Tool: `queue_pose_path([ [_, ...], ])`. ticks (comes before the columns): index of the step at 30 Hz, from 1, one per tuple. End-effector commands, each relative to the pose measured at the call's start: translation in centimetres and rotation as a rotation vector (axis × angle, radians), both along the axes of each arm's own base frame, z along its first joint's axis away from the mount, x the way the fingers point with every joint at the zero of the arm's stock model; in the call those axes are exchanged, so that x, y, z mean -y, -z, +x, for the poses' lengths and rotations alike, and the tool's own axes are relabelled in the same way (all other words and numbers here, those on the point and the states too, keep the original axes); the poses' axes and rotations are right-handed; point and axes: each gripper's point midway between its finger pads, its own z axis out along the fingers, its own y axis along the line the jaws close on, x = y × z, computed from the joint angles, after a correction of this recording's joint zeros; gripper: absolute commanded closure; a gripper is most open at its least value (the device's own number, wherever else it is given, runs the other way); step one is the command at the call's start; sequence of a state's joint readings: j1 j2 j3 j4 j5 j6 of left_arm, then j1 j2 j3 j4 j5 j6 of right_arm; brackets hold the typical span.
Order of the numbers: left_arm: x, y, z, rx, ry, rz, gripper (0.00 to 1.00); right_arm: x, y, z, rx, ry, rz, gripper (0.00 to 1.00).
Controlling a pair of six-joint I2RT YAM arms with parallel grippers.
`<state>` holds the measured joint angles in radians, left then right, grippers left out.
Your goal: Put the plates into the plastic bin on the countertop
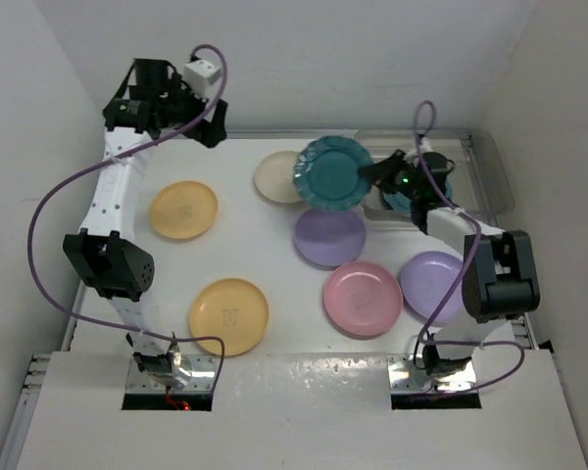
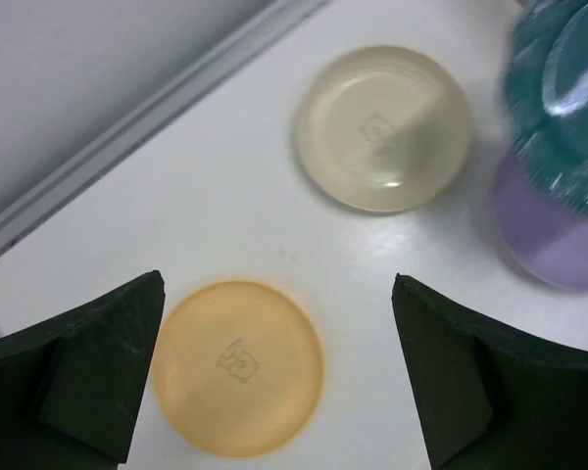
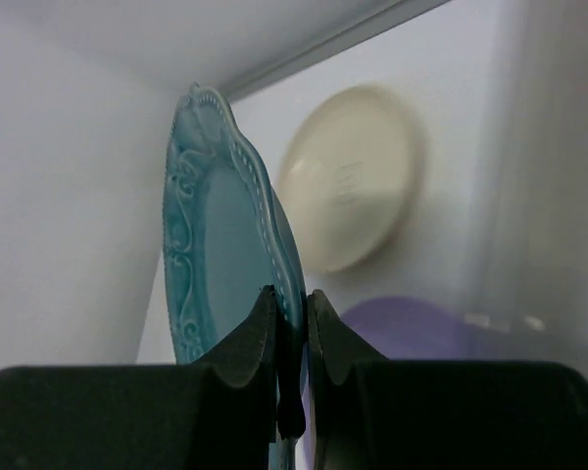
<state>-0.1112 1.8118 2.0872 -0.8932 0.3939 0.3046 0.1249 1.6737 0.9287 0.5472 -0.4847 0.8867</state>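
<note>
Over the countertop [image 1: 257,250], right jaws pinch scalloped plate [image 3: 204,264]; left jaws wide.

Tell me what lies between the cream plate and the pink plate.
In the top view, a lavender plate lies between the cream plate and the pink plate.

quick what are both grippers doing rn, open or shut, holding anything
left gripper: open, holding nothing
right gripper: closed on the rim of the teal scalloped plate
</note>
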Motion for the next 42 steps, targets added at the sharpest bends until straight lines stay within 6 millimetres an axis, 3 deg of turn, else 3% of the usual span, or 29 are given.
queue_pose_path([
  [1,-4.1,-1.9,1.0,0.055,-0.135,-0.046,0.01,7.4,-4.3,1.8,0.022,0.315,0.17,1.0],
  [3,-5.2,-1.1,0.7,0.038,-0.164,-0.052,0.01,14.6,-3.1,2.3,-0.001,0.548,0.167,1.0],
  [6,-6.7,0.5,-0.3,0.005,-0.197,-0.05,0.01,20.1,-1.6,2.2,-0.036,0.739,0.139,1.0],
  [8,-7.6,1.8,-0.8,-0.033,-0.218,-0.059,0.01,22.0,-0.8,2.4,-0.048,0.801,0.125,1.0],
  [9,-8.0,2.0,-1.1,-0.038,-0.228,-0.059,0.01,23.6,-1.7,2.9,-0.027,0.83,0.121,1.0],
  [10,-8.2,2.3,-1.0,-0.041,-0.227,-0.066,0.01,24.2,0.4,3.2,-0.085,0.844,0.106,1.0],
  [12,-8.6,3.3,-1.3,-0.065,-0.243,-0.073,0.01,25.7,0.7,3.7,-0.124,0.876,0.075,1.0],
  [13,-9.0,3.3,-1.3,-0.064,-0.252,-0.073,0.01,26.1,2.1,4.0,-0.163,0.89,0.064,1.0],
  [16,-9.2,4.0,-1.7,-0.081,-0.262,-0.066,0.01,28.3,3.9,3.9,-0.22,0.977,0.027,1.0],
  [20,-9.4,4.9,-1.8,-0.093,-0.26,-0.045,0.01,28.6,6.3,3.8,-0.322,0.954,-0.087,0.99],
  [22,-9.4,4.9,-1.8,-0.092,-0.26,-0.044,0.01,28.8,6.5,4.0,-0.343,0.946,-0.108,0.9],
  [24,-9.4,4.9,-1.8,-0.092,-0.26,-0.044,0.01,28.7,7.4,3.7,-0.396,0.922,-0.151,0.75],
  [25,-9.4,4.9,-1.8,-0.092,-0.26,-0.044,0.01,28.6,6.9,4.1,-0.389,0.908,-0.16,0.55],
  [26,-9.4,4.9,-1.8,-0.092,-0.26,-0.044,0.01,28.4,8.1,3.3,-0.446,0.891,-0.192,0.47],
  [27,-9.4,4.9,-1.8,-0.092,-0.26,-0.044,0.01,28.5,7.4,3.5,-0.444,0.884,-0.208,0.36],
  [28,-9.4,4.9,-1.8,-0.092,-0.26,-0.044,0.01,28.5,7.8,3.4,-0.458,0.869,-0.242,0.33],
  [29,-9.5,4.9,-1.8,-0.088,-0.254,-0.037,0.01,28.2,9.2,2.1,-0.534,0.843,-0.29,0.31],
  [31,-9.5,4.9,-1.8,-0.088,-0.254,-0.037,0.01,28.3,8.7,2.4,-0.545,0.842,-0.346,0.27],
  [32,-9.5,4.9,-1.8,-0.088,-0.254,-0.037,0.01,28.3,9.7,1.0,-0.603,0.817,-0.417,0.27],
  [34,-9.5,4.9,-1.8,-0.085,-0.249,-0.03,0.01,27.9,9.7,0.9,-0.606,0.802,-0.459,0.26],
  [41,-10.2,5.8,-1.6,-0.096,-0.266,0.009,0.01,25.5,6.2,1.3,-0.48,0.602,-0.657,0.24],
  [42,-10.4,6.3,-1.7,-0.103,-0.268,0.022,0.01,25.4,5.0,1.4,-0.457,0.603,-0.659,0.24],
])
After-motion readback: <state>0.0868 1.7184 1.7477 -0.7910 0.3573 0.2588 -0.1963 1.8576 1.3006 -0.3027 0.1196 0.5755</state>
